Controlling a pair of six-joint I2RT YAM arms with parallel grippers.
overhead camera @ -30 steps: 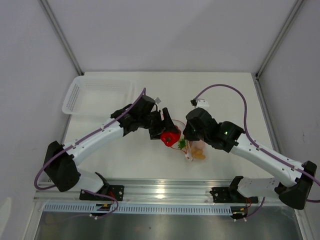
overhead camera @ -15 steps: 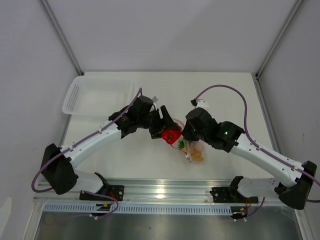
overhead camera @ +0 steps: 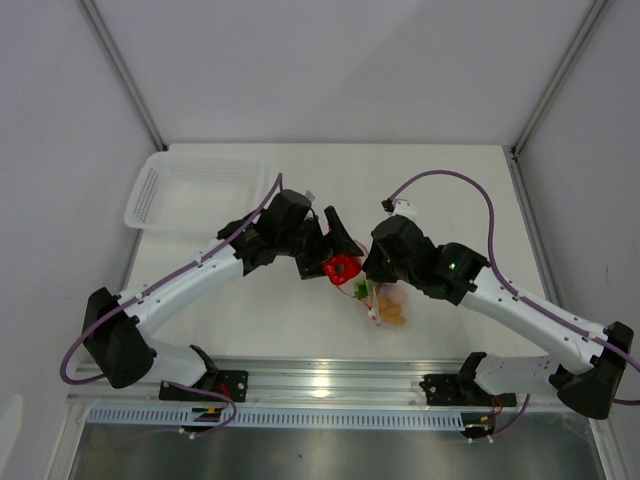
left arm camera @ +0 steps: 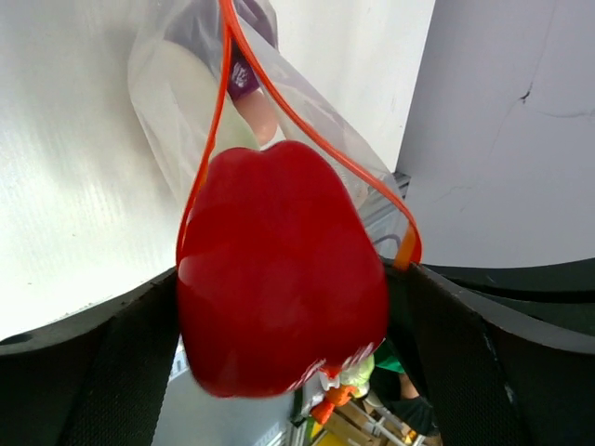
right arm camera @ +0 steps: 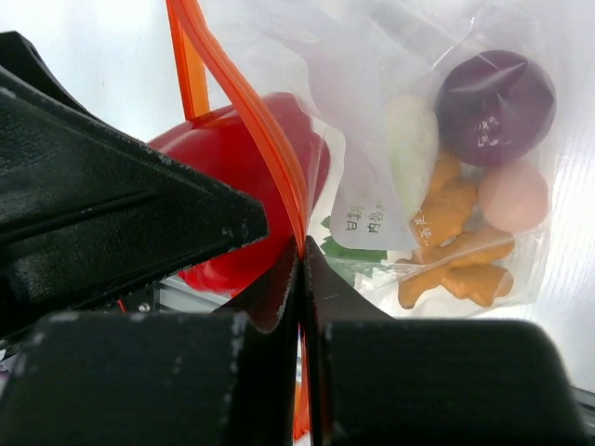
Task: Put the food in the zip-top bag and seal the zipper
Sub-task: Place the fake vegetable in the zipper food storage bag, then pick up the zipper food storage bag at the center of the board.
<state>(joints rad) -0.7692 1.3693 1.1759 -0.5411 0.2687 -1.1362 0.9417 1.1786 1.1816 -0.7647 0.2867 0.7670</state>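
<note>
Toward the tabletop's near-centre, your left hand [overhead camera: 338,252] is closed on the red pepper [left arm camera: 279,269], directly above the bag [right arm camera: 446,158] mouth your shut right hand [right arm camera: 302,269] is pinching by its zipper [right arm camera: 244,102].

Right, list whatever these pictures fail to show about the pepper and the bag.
- Top view: the arms cover most of the bag, so its mouth is hidden.
- Left wrist: the red pepper blocks the bag's mouth behind it.
- Right wrist: part of the bag's zipper edge is hidden by the jaws.
</note>
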